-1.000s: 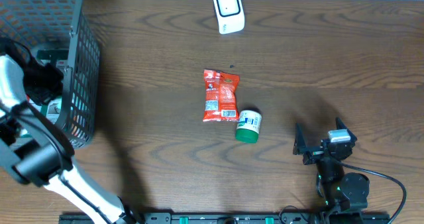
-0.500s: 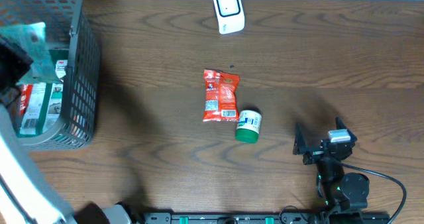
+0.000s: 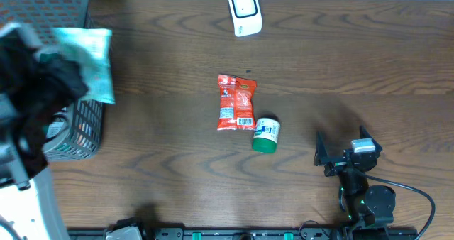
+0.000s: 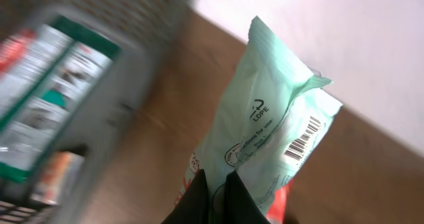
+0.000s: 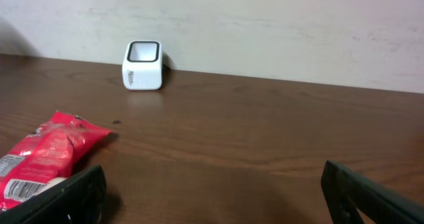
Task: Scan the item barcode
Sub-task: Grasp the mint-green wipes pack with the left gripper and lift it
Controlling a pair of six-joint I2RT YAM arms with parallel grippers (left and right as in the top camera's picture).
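Left gripper (image 4: 217, 194): jaws pinched shut on the lower edge of the mint-green pouch (image 4: 265, 118).
Pouch position: held up over the right rim of the grey wire basket (image 3: 89, 126), at the worktop's (image 3: 177, 48) far-left corner.
Barcode (image 4: 301, 141): faces the left wrist camera.
Scanner (image 3: 245, 11): white, at the rear edge, well apart from the pouch.
Right gripper (image 3: 342, 149): jaws wide apart, holding nothing, near the front right.
Mid-worktop: red snack packet (image 3: 235, 103) touching a green-lidded tub (image 3: 267, 135).

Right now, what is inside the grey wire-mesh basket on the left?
Blurred in the left wrist view: green-and-white flat packets and a reddish one in the grey mesh basket. Overhead, the left arm covers most of it; anything beneath is hidden.
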